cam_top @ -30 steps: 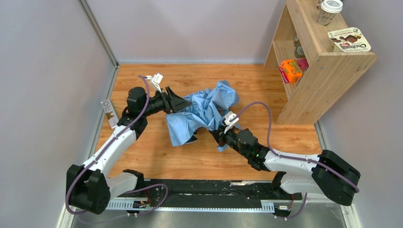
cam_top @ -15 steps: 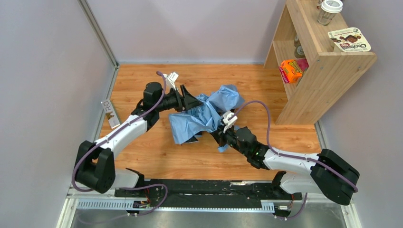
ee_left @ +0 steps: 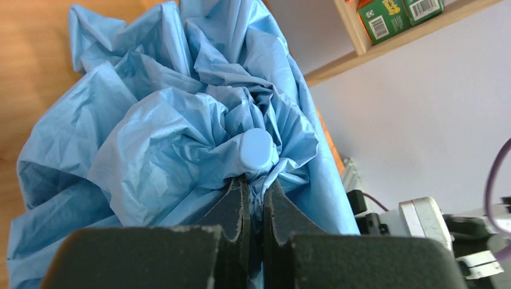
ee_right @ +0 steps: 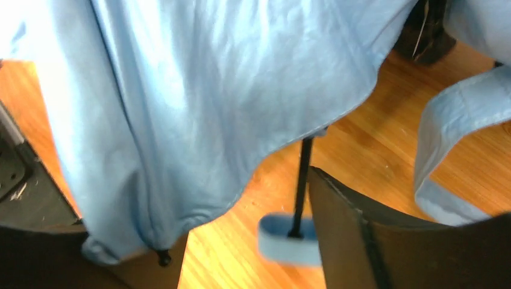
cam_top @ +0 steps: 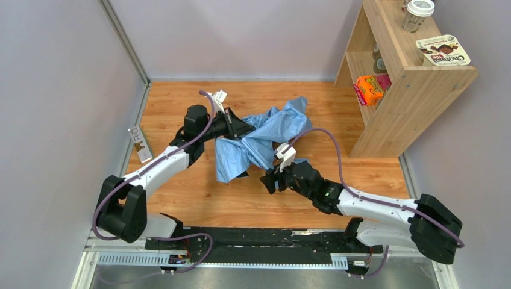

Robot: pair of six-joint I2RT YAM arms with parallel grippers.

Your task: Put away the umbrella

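Observation:
The umbrella is a crumpled sky-blue canopy on the wooden floor between both arms. My left gripper is shut on gathered fabric just below the round pale-blue cap; its fingertips pinch a thin fold of cloth. My right gripper stands open at the canopy's near edge. In the right wrist view the small blue handle hangs on its thin dark shaft beside the right finger, with floor showing between the jaws. The strap loops at the right. The ribs are hidden under fabric.
A wooden shelf unit stands at the right wall, holding an orange box, a cup and a snack pack. A white tag leans on the left wall. Grey walls close in the floor.
My left gripper reached the canopy top and shut on it. My right gripper opened, letting go of the handle. The canopy's far corner stretched up toward the shelf.

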